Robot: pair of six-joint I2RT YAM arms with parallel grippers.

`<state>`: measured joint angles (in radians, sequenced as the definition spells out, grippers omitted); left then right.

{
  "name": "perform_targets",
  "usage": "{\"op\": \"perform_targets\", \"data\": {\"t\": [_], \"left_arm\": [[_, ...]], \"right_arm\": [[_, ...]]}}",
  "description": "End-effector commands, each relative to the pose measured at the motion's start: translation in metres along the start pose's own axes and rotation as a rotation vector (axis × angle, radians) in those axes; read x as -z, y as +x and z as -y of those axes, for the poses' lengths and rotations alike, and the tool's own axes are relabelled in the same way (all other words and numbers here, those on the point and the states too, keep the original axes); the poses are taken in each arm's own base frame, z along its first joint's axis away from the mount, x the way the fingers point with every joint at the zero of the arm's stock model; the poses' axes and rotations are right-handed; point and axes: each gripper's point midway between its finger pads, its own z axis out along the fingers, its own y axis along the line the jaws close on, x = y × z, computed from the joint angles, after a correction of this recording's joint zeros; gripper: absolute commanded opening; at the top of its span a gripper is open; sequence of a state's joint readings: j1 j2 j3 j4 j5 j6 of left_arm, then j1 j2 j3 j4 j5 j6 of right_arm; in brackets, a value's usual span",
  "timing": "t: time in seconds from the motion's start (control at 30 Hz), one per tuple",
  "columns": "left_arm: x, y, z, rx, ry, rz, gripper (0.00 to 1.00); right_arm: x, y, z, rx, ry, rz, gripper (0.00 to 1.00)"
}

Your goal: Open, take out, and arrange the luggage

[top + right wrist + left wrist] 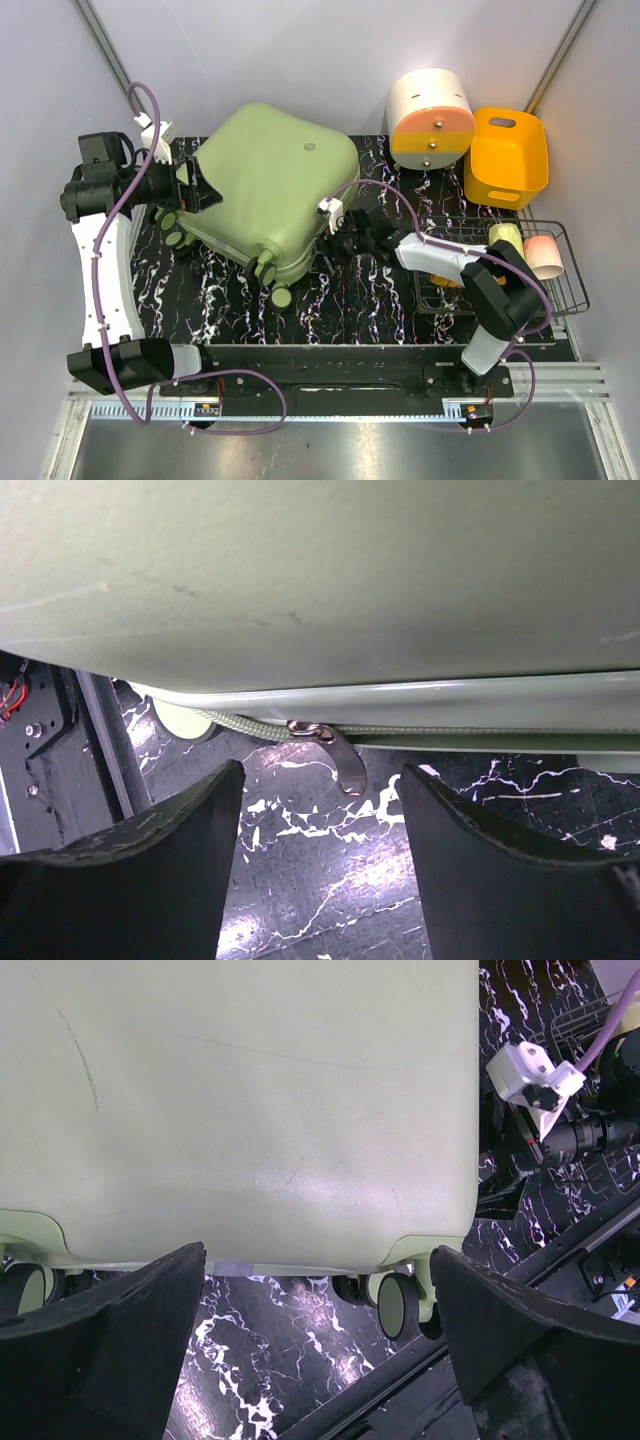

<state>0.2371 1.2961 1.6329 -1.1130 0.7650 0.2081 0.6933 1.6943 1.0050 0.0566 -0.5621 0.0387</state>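
Observation:
The pale green luggage (270, 180) lies flat and closed on the black marbled mat, wheels toward the near-left. My left gripper (197, 190) is open at its left edge; in the left wrist view the shell (240, 1100) fills the frame with a wheel (392, 1302) between the open fingers. My right gripper (340, 232) is open at the right side of the luggage. In the right wrist view the zip seam (420, 730) runs across, and the metal zip pull (343, 758) hangs down just ahead of the gap between the fingers, untouched.
A cream-and-orange cylindrical drawer box (431, 118) and an orange bin (506, 158) stand at the back right. A black wire basket (520, 265) with a yellow-green and a pink item sits at the right. The mat's near edge meets a black rail (330, 360).

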Motion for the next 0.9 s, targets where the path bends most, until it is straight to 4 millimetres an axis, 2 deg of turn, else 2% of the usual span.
{"op": "perform_targets", "data": {"t": [0.0,0.1,0.13,0.3,0.4,0.53,0.57,0.63,0.67,0.77,0.87], "left_arm": [[0.002,-0.01,0.001,-0.033,-0.009,0.048,0.99],[0.001,-0.009,0.001,-0.027,-0.007,0.047,0.99],[0.0,-0.008,0.0,-0.023,-0.007,0.045,0.99],[0.0,-0.003,0.007,-0.034,0.023,0.037,0.99],[0.0,0.011,0.015,-0.073,0.017,-0.007,0.99],[-0.004,0.044,0.033,-0.138,0.025,-0.089,0.99],[-0.009,0.06,0.03,-0.139,0.011,-0.129,0.99],[-0.01,0.078,0.039,-0.178,0.023,-0.159,0.99],[-0.013,0.093,0.033,-0.181,0.005,-0.199,0.99],[-0.013,0.109,0.033,-0.209,-0.013,-0.226,0.99],[-0.011,0.111,0.031,-0.212,-0.031,-0.224,0.99]], "right_arm": [[-0.002,-0.029,-0.005,0.022,-0.048,0.087,0.7],[0.0,-0.028,-0.008,0.022,-0.062,0.098,0.58],[0.002,-0.029,-0.01,0.023,-0.062,0.103,0.48],[0.011,-0.025,-0.005,0.02,-0.011,0.106,0.19],[0.019,-0.025,-0.006,0.025,0.017,0.114,0.0],[0.031,-0.034,-0.002,0.031,0.08,0.153,0.0],[0.033,-0.035,-0.001,0.03,0.093,0.162,0.0],[0.036,-0.038,0.001,0.032,0.118,0.182,0.0],[0.037,-0.041,0.002,0.036,0.124,0.194,0.0],[0.035,-0.043,0.004,0.033,0.129,0.202,0.0],[0.028,-0.043,0.007,0.027,0.12,0.21,0.0]]}}
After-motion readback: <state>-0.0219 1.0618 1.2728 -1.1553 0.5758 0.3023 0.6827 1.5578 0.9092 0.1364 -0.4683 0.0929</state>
